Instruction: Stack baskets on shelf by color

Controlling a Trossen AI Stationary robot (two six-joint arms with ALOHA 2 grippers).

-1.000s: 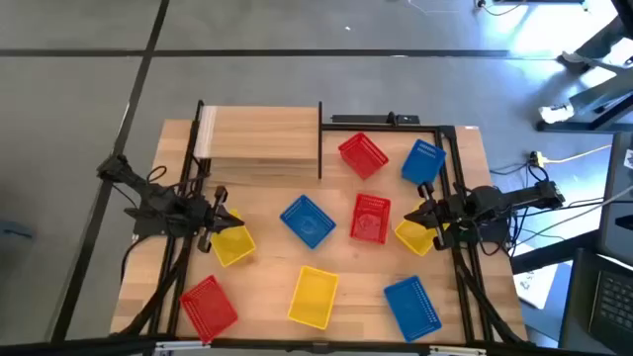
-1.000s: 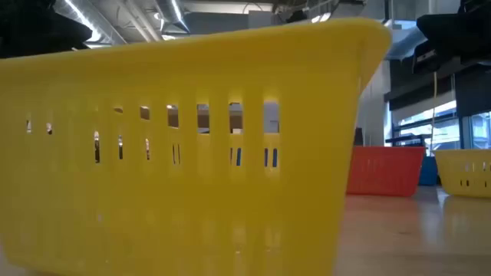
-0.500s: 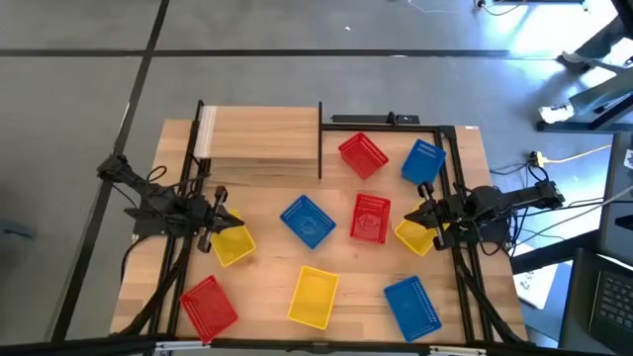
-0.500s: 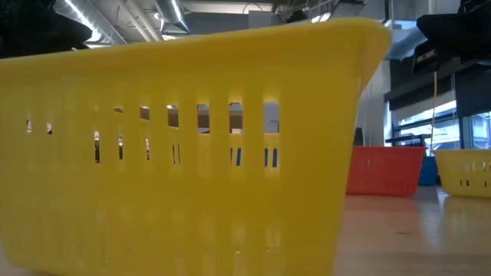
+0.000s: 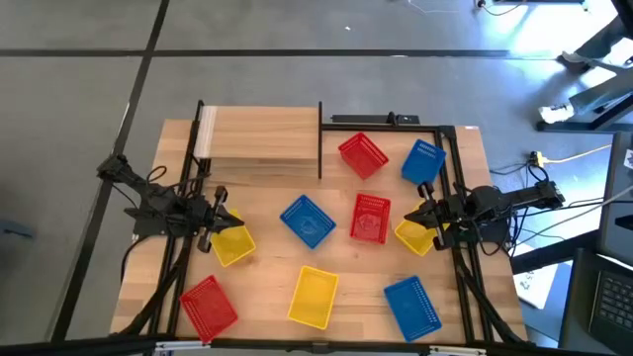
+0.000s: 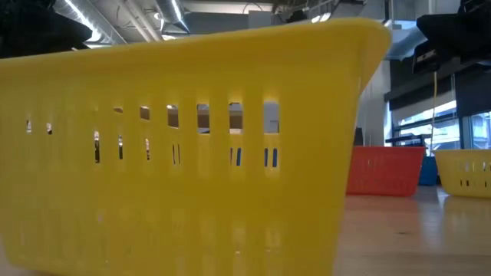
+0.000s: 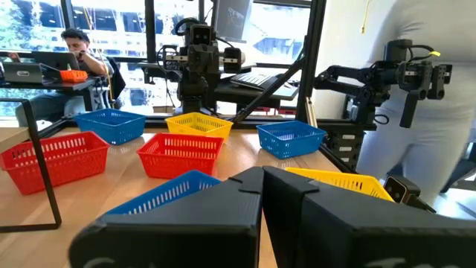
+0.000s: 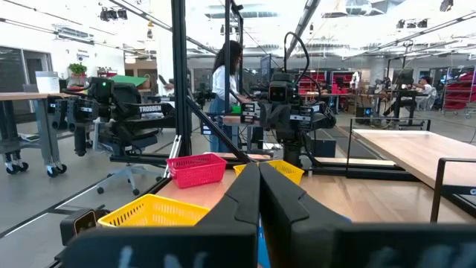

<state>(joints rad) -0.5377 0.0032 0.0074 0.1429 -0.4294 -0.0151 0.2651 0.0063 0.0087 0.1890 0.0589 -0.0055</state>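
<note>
Three red, three yellow and three blue baskets lie scattered on the wooden table in the high view. Among them are a red basket (image 5: 362,155), a blue basket (image 5: 307,220) and a yellow basket (image 5: 314,296). Each rests on its base. The shelf (image 5: 259,133), a light wooden platform with black posts, stands at the far left with nothing on it. My left gripper (image 5: 220,212) hovers shut above the table's left side, over a yellow basket (image 5: 232,243). My right gripper (image 5: 415,215) hovers shut at the right side, over another yellow basket (image 5: 413,235). Neither touches anything.
Black frame rails (image 5: 457,178) run along both sides of the table and across its far right. The near yellow basket (image 6: 192,153) fills most of the low view. People stand in the room beyond, one (image 7: 435,112) close to the table's edge.
</note>
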